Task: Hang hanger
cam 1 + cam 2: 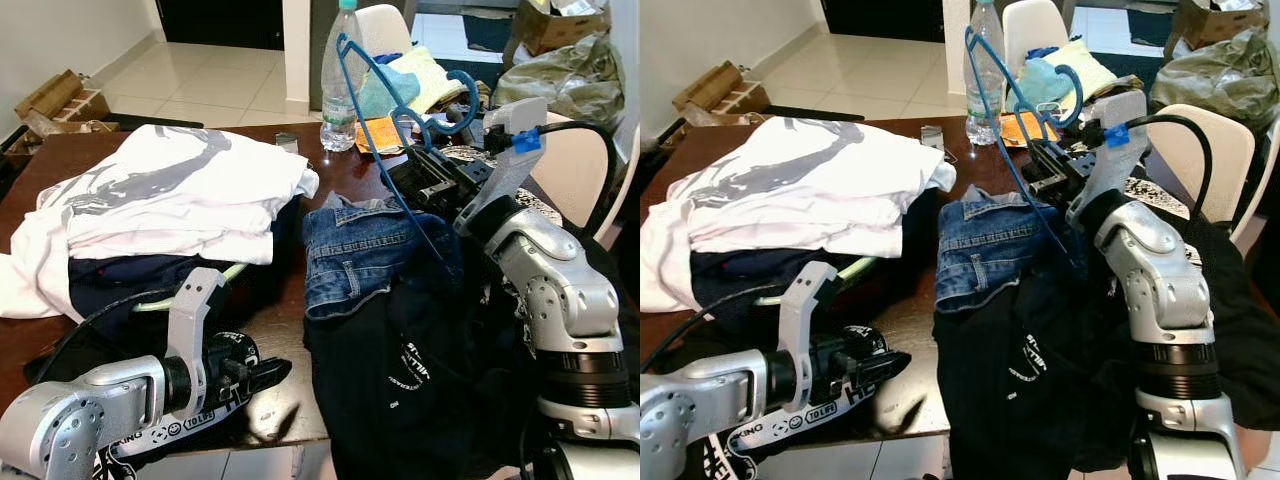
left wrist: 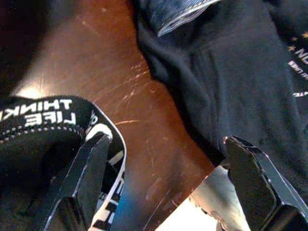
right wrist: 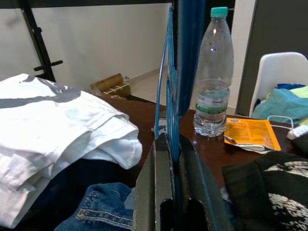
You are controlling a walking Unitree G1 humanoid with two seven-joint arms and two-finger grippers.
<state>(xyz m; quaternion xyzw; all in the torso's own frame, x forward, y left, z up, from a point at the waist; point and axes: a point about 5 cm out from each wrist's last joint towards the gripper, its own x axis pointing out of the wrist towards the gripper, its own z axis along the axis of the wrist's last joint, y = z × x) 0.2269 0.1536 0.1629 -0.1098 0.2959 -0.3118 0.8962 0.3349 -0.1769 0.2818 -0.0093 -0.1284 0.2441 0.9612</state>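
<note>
Your right gripper [image 1: 420,165] holds the blue wire hanger [image 1: 385,125], fingers clenched on the wire; the right wrist view shows the two black fingers pressed flat against the blue wire with no gap. The hanger stands tilted above the table, its apex at about 11 o'clock from the gripper, near the water bottle [image 1: 340,75], and its hook [image 1: 455,100] curling at about 1 o'clock. One long wire runs down toward 6 o'clock over the folded jeans [image 1: 355,255] and the black garment [image 1: 420,380].

A black rail on an upright post shows at the top left of the right wrist view, so take that as the hanging point. Lift the hanger clear of the jeans before you swing it, since the lower wire could snag the denim. Keep the grip tight; thin wire may twist between flat fingers.

The right arm reaches forward and up from 5 o'clock, elbow bent, wrist angled toward the bottle. The left gripper [image 1: 262,372] rests low at the near table [image 1: 300,150] edge, at 7 o'clock, fingers spread apart and empty over bare wood beside a black printed cloth [image 2: 57,115]. A white folded shirt stack [image 1: 170,195] lies at 10 o'clock.
</note>
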